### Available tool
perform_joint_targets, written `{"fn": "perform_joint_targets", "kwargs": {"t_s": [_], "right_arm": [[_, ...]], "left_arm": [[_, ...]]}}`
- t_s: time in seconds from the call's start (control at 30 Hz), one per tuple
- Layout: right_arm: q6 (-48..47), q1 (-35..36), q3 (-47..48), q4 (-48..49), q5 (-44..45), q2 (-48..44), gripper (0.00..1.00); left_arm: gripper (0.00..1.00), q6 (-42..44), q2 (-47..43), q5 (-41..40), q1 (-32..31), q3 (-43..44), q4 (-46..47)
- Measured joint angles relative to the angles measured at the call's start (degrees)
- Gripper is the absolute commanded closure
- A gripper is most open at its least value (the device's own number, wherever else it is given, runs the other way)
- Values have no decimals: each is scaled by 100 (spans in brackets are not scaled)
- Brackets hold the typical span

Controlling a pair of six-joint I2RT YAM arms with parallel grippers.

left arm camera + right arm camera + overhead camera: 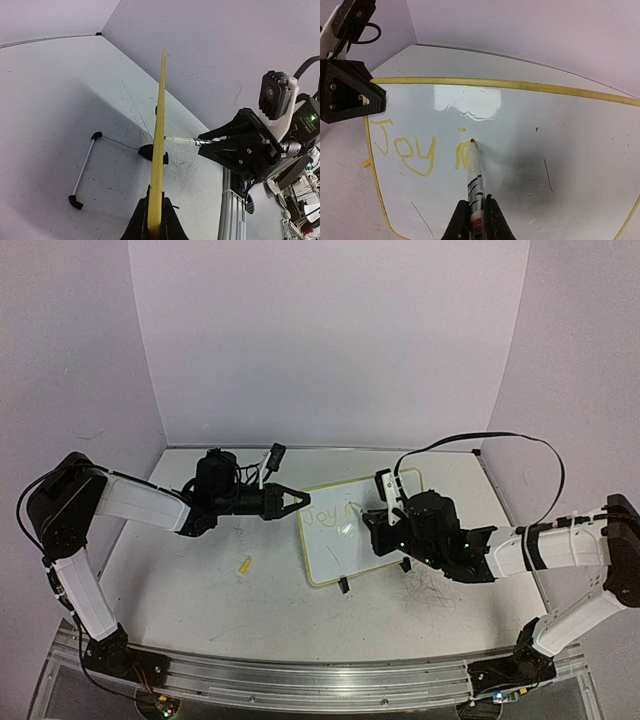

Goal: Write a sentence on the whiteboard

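The whiteboard [335, 558] stands tilted mid-table on black clip feet. My left gripper [300, 500] is shut on its left yellow rim, which shows edge-on in the left wrist view [160, 115] between my fingers [155, 205]. My right gripper [372, 523] is shut on a white pen [474, 175] with black stripes. The pen's yellow tip touches the board face. The sentence [412, 150] reads "Joy" plus an "i" and a partial letter at the pen tip. It also shows faintly in the top view [325, 517].
A small yellow pen cap [244, 566] lies on the table left of the board. Black clip feet [343, 585] sit under the board's near edge. A thin wire frame with black ends [82, 167] lies behind the board. Walls close three sides.
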Motion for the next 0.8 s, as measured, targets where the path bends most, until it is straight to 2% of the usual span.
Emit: {"fn": "perform_joint_targets", "kwargs": {"t_s": [0.8], "right_arm": [[331, -2, -298, -84, 70, -172, 100]], "left_arm": [[100, 4, -7, -2, -2, 0, -6]]}}
